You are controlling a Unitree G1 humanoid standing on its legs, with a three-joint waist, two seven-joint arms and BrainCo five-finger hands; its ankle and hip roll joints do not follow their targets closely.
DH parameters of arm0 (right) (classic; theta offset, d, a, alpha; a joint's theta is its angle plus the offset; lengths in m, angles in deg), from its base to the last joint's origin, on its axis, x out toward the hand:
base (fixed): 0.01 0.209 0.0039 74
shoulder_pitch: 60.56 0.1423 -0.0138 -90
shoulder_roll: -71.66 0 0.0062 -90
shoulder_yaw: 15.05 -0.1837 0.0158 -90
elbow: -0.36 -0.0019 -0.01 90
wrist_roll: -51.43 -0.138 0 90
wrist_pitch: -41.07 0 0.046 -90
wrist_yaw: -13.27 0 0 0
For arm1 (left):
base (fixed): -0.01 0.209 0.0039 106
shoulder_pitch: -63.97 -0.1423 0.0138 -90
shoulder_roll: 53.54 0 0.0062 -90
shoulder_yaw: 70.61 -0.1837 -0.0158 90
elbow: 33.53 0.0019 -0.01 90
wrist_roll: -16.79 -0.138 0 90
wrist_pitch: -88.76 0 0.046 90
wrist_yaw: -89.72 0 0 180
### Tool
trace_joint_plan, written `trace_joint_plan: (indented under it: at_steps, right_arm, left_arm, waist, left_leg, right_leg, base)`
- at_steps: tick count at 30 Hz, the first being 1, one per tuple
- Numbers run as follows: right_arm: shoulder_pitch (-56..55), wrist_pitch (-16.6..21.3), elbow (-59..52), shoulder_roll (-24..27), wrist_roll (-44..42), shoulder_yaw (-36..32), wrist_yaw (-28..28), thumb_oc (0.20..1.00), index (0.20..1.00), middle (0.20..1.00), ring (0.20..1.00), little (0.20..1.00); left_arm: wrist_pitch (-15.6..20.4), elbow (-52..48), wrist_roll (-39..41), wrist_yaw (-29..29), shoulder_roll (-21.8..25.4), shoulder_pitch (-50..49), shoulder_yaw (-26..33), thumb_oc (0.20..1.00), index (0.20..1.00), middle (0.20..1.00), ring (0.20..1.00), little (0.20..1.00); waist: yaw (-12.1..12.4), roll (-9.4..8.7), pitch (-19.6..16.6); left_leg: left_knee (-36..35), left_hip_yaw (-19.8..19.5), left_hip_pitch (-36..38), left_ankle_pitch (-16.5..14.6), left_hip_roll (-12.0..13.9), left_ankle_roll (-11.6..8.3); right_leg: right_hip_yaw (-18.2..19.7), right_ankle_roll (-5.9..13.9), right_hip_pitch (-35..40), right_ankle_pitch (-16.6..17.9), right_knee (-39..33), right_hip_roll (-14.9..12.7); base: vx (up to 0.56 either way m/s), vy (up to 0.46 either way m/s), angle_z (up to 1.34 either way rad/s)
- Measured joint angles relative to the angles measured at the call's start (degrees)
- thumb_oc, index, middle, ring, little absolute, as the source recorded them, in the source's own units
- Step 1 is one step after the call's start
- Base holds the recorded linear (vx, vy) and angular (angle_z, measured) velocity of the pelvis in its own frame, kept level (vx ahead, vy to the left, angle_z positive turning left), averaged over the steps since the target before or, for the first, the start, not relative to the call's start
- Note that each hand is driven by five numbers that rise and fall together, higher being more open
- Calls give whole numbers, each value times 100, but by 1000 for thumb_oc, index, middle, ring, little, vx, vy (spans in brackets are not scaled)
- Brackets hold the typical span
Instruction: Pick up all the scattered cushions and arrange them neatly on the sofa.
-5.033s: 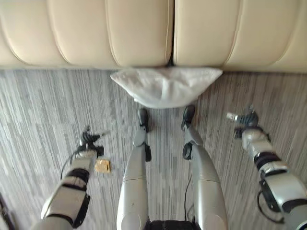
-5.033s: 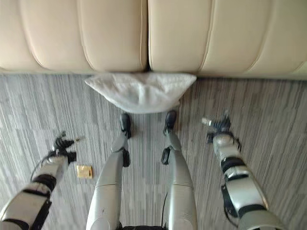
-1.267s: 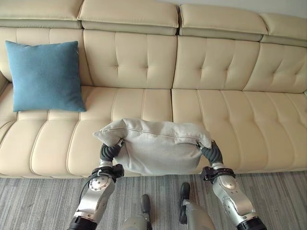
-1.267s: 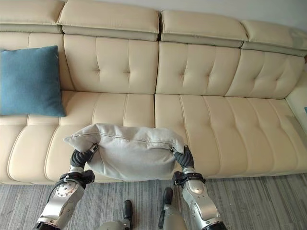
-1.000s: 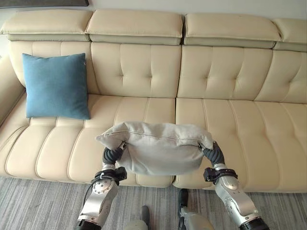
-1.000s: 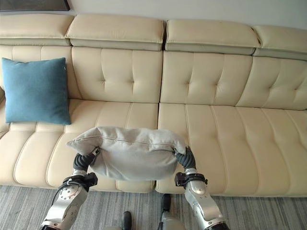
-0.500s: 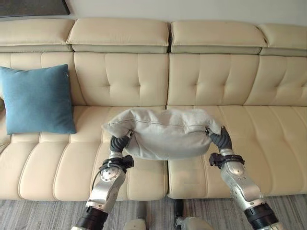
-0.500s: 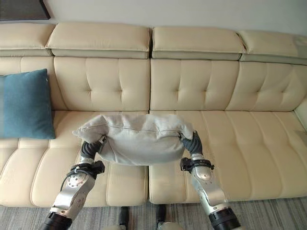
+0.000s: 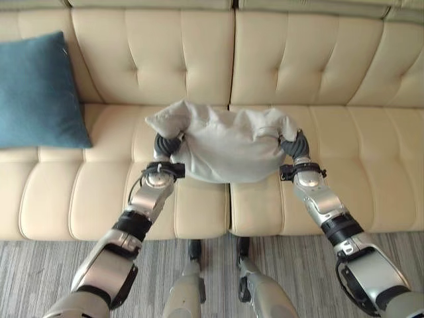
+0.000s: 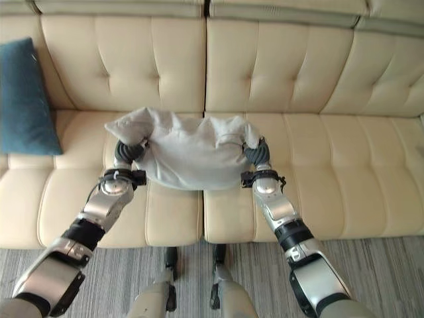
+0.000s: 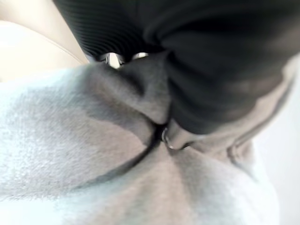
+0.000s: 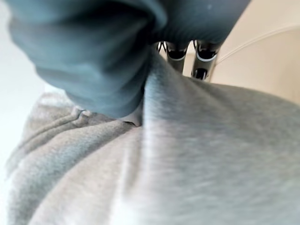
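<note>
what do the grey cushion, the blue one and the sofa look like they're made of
Grey cushion: soft woven or brushed fabric, matte; fuzzy nap shows in the wrist views, and it creases where gripped. Blue cushion: matte cloth, likely similar. Sofa: smooth cream leather or faux leather, slight sheen, tufted.

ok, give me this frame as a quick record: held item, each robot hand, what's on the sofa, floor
held item: grey cushion, carried over the sofa seat, near the middle seam
left robot hand: gripping the cushion's left end
right robot hand: gripping the cushion's right end
sofa: cream, tufted back
already on sofa: blue cushion, upright against the backrest, far left
floor: grey striped carpet
</note>
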Motion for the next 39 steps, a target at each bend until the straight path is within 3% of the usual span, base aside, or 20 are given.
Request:
trace_joint_plan:
  at_steps: [1, 2, 3, 4, 7, 8, 10, 11, 13, 14, 15, 16, 17, 18, 19, 20, 24, 26, 33, 39]
  right_arm:
    - [282, 56, 236, 3, -1, 35, -30, 200, 200, 200, 200, 200]
    - [494, 55, 390, 24, -4, 106, -42, 200, 200, 200, 200, 200]
    - [632, 49, 449, 39, -9, 160, -52, 464, 464, 464, 464, 464]
    - [820, 84, 673, 57, -10, 220, -71, 1000, 1000, 1000, 1000, 1000]
    - [1954, 25, 2076, 217, -74, 620, -41, 1000, 1000, 1000, 1000, 1000]
    - [2193, 5, 2345, 275, -324, 512, -27, 1000, 1000, 1000, 1000, 1000]
    - [2322, -70, 2470, 167, -1117, -598, -344, 1000, 1000, 1000, 1000, 1000]
    - [2356, -62, 2451, 52, -1535, -908, -617, 1000, 1000, 1000, 1000, 1000]
    - [2306, 85, 1467, 132, -2059, -1305, -970, 1000, 1000, 1000, 1000, 1000]
    - [1625, 348, 5, 198, -2265, -1744, -996, 1000, 1000, 1000, 1000, 1000]
    - [964, 648, -569, 364, -2311, -2005, -1000, 1000, 1000, 1000, 1000, 1000]
    - [-1815, 1378, -1407, -190, -2551, -3104, -975, 1000, 1000, 1000, 1000, 1000]
    - [-2534, 1304, -1287, -303, -2717, -3340, -1059, 1000, 1000, 1000, 1000, 1000]
    - [-4235, 1272, -1725, -559, -2523, -3066, -766, 1000, 1000, 1000, 1000, 1000]
    - [-5880, 928, -2123, -717, -2219, -2715, -445, 1000, 1000, 1000, 1000, 1000]
    - [-6308, 633, -2030, -619, -1967, -2690, -344, 1000, 1000, 1000, 1000, 1000]
    - [-5629, 156, -1091, -417, -1023, -2674, 195, 1000, 1000, 1000, 1000, 1000]
    - [-5104, 173, -864, -673, -744, -2676, 410, 1000, 1000, 1000, 1000, 1000]
    - [-4829, 34, -793, -706, -214, -2086, 915, 1000, 1000, 1000, 1000, 1000]
    - [-4879, -44, -621, -514, 221, -2097, 1078, 1000, 1000, 1000, 1000, 1000]
  left_arm:
    - [41, 246, -1, -13, 21, 309, -69, 200, 200, 200, 200, 200]
    - [54, 462, 0, -38, 25, 548, -136, 558, 558, 558, 558, 558]
    - [52, 597, 0, -66, 32, 703, -167, 749, 749, 749, 749, 749]
    - [69, 878, 0, -84, 43, 907, -201, 1000, 1000, 1000, 1000, 1000]
    - [17, 2184, 22, 61, 298, 2076, -655, 1000, 1000, 1000, 1000, 1000]
    - [48, 2508, 399, 155, 326, 2327, -458, 1000, 1000, 1000, 1000, 1000]
    - [55, 3046, 1615, 56, 256, 2576, 586, 1000, 1000, 1000, 1000, 1000]
    - [41, 2962, 2097, 10, 251, 2551, 655, 1000, 1000, 1000, 1000, 1000]
    - [124, 1620, 2969, -84, 370, 2210, 1412, 1000, 1000, 1000, 1000, 1000]
    - [232, 90, 3285, -40, 601, 1310, 1818, 1000, 1000, 1000, 1000, 1000]
    - [403, -471, 3384, -29, 846, 592, 1945, 1000, 1000, 1000, 1000, 1000]
    - [570, -1254, 3368, -50, 923, -2275, 2343, 1000, 1000, 1000, 1000, 1000]
    - [486, -1260, 3358, -90, 765, -2946, 2531, 1000, 1000, 1000, 1000, 1000]
    - [458, -2256, 2515, 19, 372, -4899, 2809, 1000, 1000, 1000, 1000, 1000]
    - [265, -2926, 1918, 196, 27, -6530, 2751, 1000, 1000, 1000, 1000, 1000]
    - [212, -2708, 1613, 253, -320, -6869, 2868, 1000, 1000, 1000, 1000, 1000]
    - [-154, -1078, 1068, 467, -779, -6102, 2878, 1000, 1000, 1000, 1000, 1000]
    - [-155, -1056, 839, 686, -848, -5700, 2616, 1000, 1000, 1000, 1000, 1000]
    - [-320, -1092, 163, 1071, -837, -5457, 2051, 1000, 1000, 1000, 1000, 1000]
    - [-386, -1085, -681, 1277, -503, -5364, 2058, 1000, 1000, 1000, 1000, 1000]
  waist:
    - [-6, 1, 44]
    - [-7, 1, 57]
    - [-7, 2, 64]
    - [-16, -2, 69]
    - [-21, -6, 88]
    - [-22, -5, 88]
    - [-33, 3, 92]
    - [8, 4, 93]
    - [67, 16, 94]
    - [60, 21, 96]
    - [62, 36, 13]
    - [88, 174, -717]
    - [140, 207, -825]
    - [42, 240, -900]
    - [43, 229, -1030]
    - [46, 259, -1182]
    - [36, 221, -1416]
    - [42, 56, -1555]
    - [31, 26, -1543]
    - [14, 75, -1130]
  left_leg:
    - [-1, -4, -85, 24, 8, -19]
    - [-8, -7, -132, 47, 13, -18]
    - [-8, -7, -159, 52, 23, -20]
    - [-3, -7, -172, 55, 38, -21]
    - [-31, -20, -208, 106, 67, 35]
    - [-64, -29, -192, 106, 65, 35]
    - [-136, -82, -37, 116, 68, 45]
    - [-156, -109, 96, 115, 66, 45]
    - [-228, -129, 303, 112, 54, 43]
    - [-232, -133, 588, 92, 42, 27]
    - [-233, -140, 896, -80, 34, 25]
    - [-237, -118, 1225, -318, -37, 20]
    - [-276, -122, 1298, -360, -65, 63]
    - [-234, -87, 1428, -379, -76, 63]
    - [-237, -80, 1714, -488, -62, 94]
    - [-238, -53, 1726, -536, -82, 112]
    - [-276, 19, 1532, -533, -123, 81]
    - [-277, 17, 1413, -513, -119, 60]
    - [-278, 30, 1441, -492, -213, 62]
    - [-275, 151, 1513, -491, -273, 65]
  right_leg:
    - [-1, 5, -89, 46, 0, 9]
    - [-3, -7, -141, 68, 0, 19]
    - [-3, -14, -167, 73, 0, 30]
    - [-26, -17, -177, 74, 0, 40]
    - [-63, -108, -214, 138, 0, 66]
    - [-92, -109, -208, 137, 1, 64]
    - [-164, -114, -66, 141, 1, 66]
    - [-169, -114, 70, 141, 1, 64]
    - [-171, -119, 271, 137, 1, 51]
    - [-166, -111, 579, 99, 0, 35]
    - [-159, -82, 909, -74, -1, 28]
    - [-147, -54, 1250, -355, -1, -43]
    - [-141, -48, 1322, -430, -3, -79]
    - [-164, -43, 1423, -436, 0, -78]
    - [-116, 11, 1671, -509, -1, -67]
    - [-51, 38, 1679, -555, -2, -80]
    - [8, 134, 1462, -560, -10, -133]
    - [-8, 130, 1338, -557, -37, -147]
    - [-4, 191, 1329, -518, -36, -256]
    - [21, 279, 1313, -462, -32, -340]
  base:
    - [-34, 1, -1]
    - [-30, 1, -1]
    - [-41, 3, 0]
    - [0, 0, 0]
    - [-7, 6, 2]
    - [55, 39, 4]
    - [57, 49, 11]
    - [131, 73, 12]
    - [225, 83, 16]
    - [237, 122, 23]
    - [164, 110, 22]
    - [210, 172, 12]
    - [158, 138, -3]
    - [143, 153, -17]
    - [30, 100, -24]
    - [-3, 85, -23]
    - [-25, 57, -8]
    - [-94, 92, 3]
    - [-96, 79, -5]
    - [-171, 42, -8]
